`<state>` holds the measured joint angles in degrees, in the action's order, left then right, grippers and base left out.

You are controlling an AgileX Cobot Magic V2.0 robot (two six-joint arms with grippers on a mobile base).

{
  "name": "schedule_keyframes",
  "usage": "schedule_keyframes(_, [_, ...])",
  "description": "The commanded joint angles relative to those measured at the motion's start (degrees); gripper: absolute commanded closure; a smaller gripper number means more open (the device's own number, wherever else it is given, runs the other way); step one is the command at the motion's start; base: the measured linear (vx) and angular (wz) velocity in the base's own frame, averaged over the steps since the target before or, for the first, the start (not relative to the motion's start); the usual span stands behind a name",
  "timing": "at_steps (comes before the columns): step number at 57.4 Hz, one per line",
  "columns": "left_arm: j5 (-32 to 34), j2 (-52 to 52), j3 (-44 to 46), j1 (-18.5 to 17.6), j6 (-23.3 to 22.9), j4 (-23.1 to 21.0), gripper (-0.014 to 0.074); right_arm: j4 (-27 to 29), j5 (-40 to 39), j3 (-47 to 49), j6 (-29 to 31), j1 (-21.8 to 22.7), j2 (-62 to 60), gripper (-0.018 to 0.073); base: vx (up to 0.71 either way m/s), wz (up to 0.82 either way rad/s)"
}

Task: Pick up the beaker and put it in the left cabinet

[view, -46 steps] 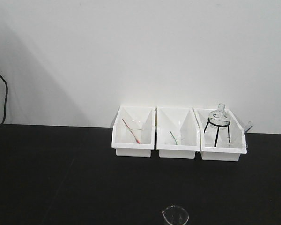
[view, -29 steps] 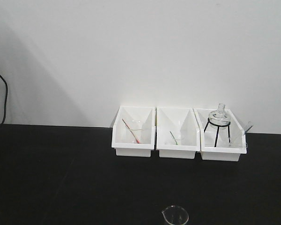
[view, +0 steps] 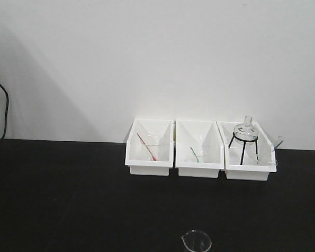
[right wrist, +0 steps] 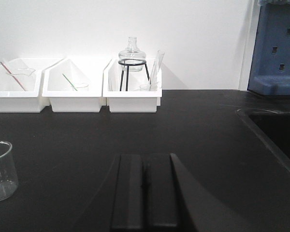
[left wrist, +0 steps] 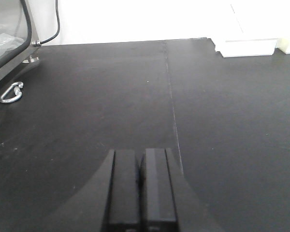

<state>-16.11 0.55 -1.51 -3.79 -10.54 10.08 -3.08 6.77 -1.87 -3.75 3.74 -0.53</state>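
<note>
The left end effector (left wrist: pixel 141 193) and right end effector (right wrist: pixel 145 193) are each pressed together above the black bench (view: pixel 68 199). One small clear glass beaker (view: pixel 196 242) stands empty near the bench's front edge. Three white plastic bins (view: pixel 199 169) line the wall, holding one red rod (view: pixel 147 147), one green rod (view: pixel 195 154) and one round glass flask (view: pixel 245 129) on a black tripod (view: pixel 242 150).
</note>
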Motion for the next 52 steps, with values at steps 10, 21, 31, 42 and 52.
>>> schedule_keyframes(10, [4.76,1.0,0.54,-0.42,-0.2,-0.11,0.0593,-0.46,-4.89,-0.12,0.32,0.31,-0.77,0.0565,0.0,0.0])
schedule_keyframes(21, [4.76,1.0,0.54,-0.42,-0.2,-0.11,0.0593,-0.46,-7.26,-0.12,0.27,0.31,-0.77,0.0565,0.0,0.0])
schedule_keyframes(31, [4.76,1.0,0.54,-0.42,-0.2,-0.11,0.0593,-0.46,-18.4,-0.12,0.28,0.31,-0.77,0.0565,0.0,0.0])
schedule_keyframes(42, [4.76,1.0,0.54,-0.42,-0.2,-0.11,0.0593,-0.46,-26.24,1.81,0.23,0.4,2.08,0.0564,0.0,0.0])
schedule_keyframes(52, [4.76,1.0,0.54,-0.42,-0.2,-0.11,0.0593,-0.46,-20.2,7.55,0.23,0.34,13.18,0.056,0.0,0.0])
